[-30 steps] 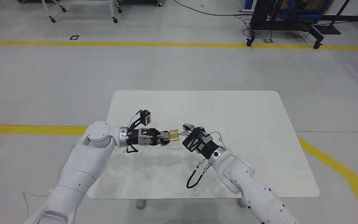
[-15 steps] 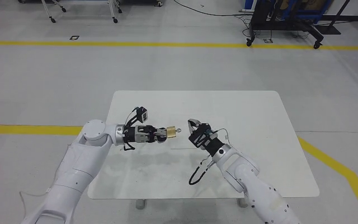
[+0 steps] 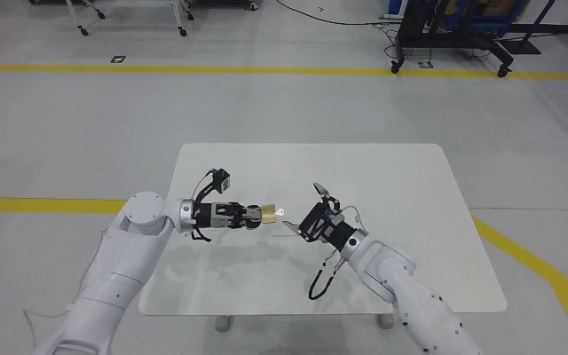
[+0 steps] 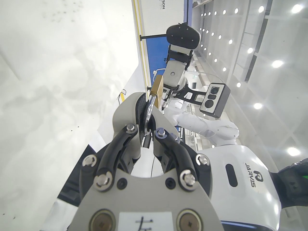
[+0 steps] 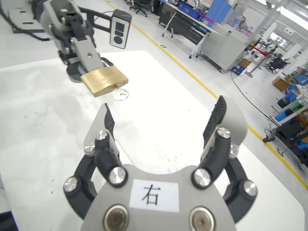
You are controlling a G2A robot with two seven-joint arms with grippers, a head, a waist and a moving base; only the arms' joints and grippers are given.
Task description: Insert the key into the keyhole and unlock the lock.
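Note:
My left gripper [image 3: 256,214] hangs above the white table [image 3: 399,169], shut on a brass padlock [image 3: 267,213]. In the left wrist view its fingers [image 4: 134,111] pinch the silver shackle [image 4: 149,111], with the brass body [image 4: 157,88] pointing away. A key [image 3: 280,212] sticks out of the keyhole in the lock's underside [image 5: 121,94]. My right gripper [image 3: 303,207] stands open a short way from the key, not touching it. In the right wrist view it [image 5: 163,114] faces the padlock [image 5: 104,80] and holds nothing.
The table's near edge [image 3: 319,311] lies below both arms, and its bare top [image 5: 156,133] spreads under the grippers. Yellow floor lines [image 3: 266,69] and wheeled racks [image 3: 453,35] stand far behind the table.
The right gripper let go of the key, opened and drew back from the lock. The left arm shifted the padlock slightly left, with the key staying in the keyhole.

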